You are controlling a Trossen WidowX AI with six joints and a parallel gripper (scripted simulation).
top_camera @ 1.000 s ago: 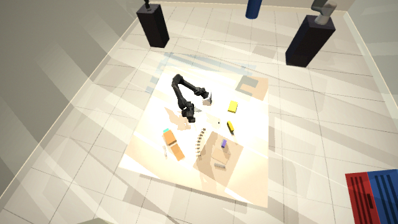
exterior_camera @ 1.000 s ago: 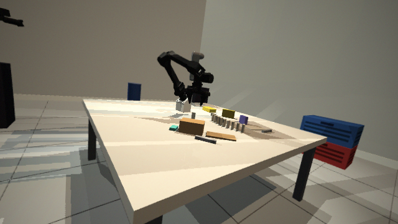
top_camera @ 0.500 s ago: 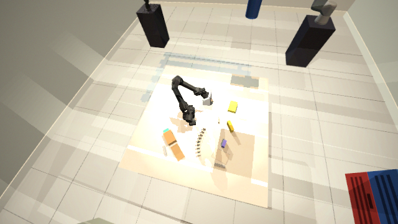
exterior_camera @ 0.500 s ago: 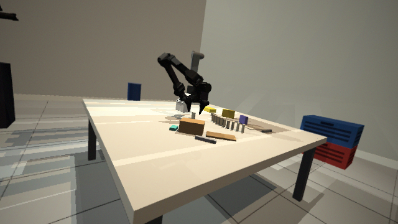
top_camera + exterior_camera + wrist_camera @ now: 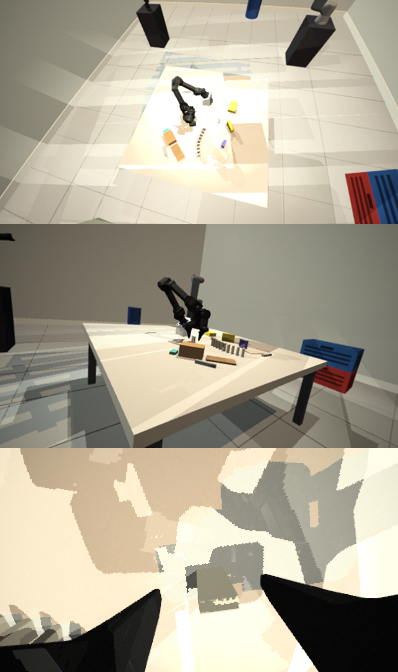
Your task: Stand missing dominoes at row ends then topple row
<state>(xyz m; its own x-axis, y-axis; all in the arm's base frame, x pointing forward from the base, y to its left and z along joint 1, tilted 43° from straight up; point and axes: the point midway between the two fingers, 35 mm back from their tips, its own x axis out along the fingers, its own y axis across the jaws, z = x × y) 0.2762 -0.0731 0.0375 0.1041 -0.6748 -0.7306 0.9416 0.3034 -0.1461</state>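
The row of several pale standing dominoes curves across the table; some also show at the lower left in the wrist view. A separate domino stands upright, apart from the row's arm-side end. My gripper is open and points down over this domino, one finger to each side, with gaps between. In the top view the arm hides that domino. Another small pale piece is right of the row's arm-side end; its pose is unclear.
Left of the row are an orange box, a flat orange board, a teal piece and a bar. Right of it are two yellow blocks and a purple block.
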